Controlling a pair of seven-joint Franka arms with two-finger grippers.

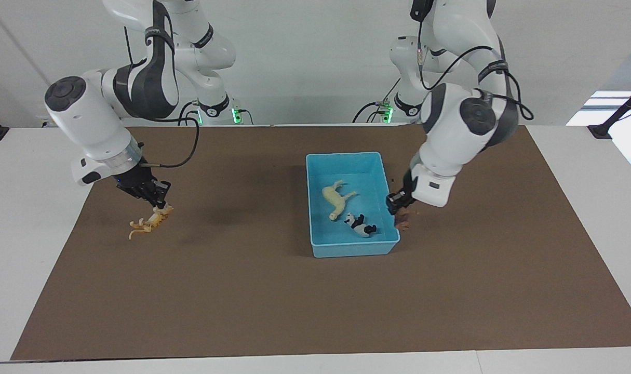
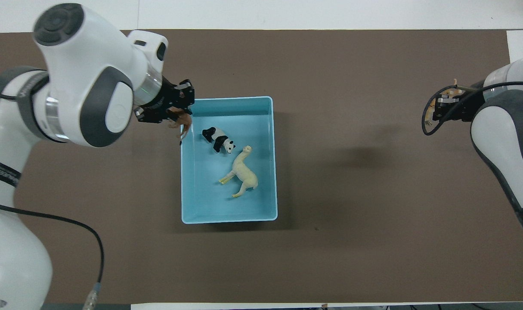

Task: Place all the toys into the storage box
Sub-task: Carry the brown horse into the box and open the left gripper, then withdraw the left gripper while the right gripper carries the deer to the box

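Observation:
The light blue storage box [image 1: 346, 156] [image 2: 227, 99] stands mid-mat. In it lie the cream-white horse [image 1: 336, 200] [image 2: 244, 174] and the panda [image 1: 361, 224] [image 2: 218, 138]. My left gripper [image 1: 398, 203] [image 2: 171, 111] is shut on the dark brown lion [image 1: 402, 222] [image 2: 182, 123], just outside the box wall at the left arm's end, by the corner near the panda. My right gripper [image 1: 158, 200] [image 2: 443, 106] is shut on one end of the orange-tan striped toy [image 1: 150, 223] [image 2: 451, 89], well above the mat toward the right arm's end.
A brown mat [image 1: 273, 301] [image 2: 356, 241] covers most of the white table [image 1: 29, 218]. The right arm's cable [image 2: 427, 116] loops beside its gripper.

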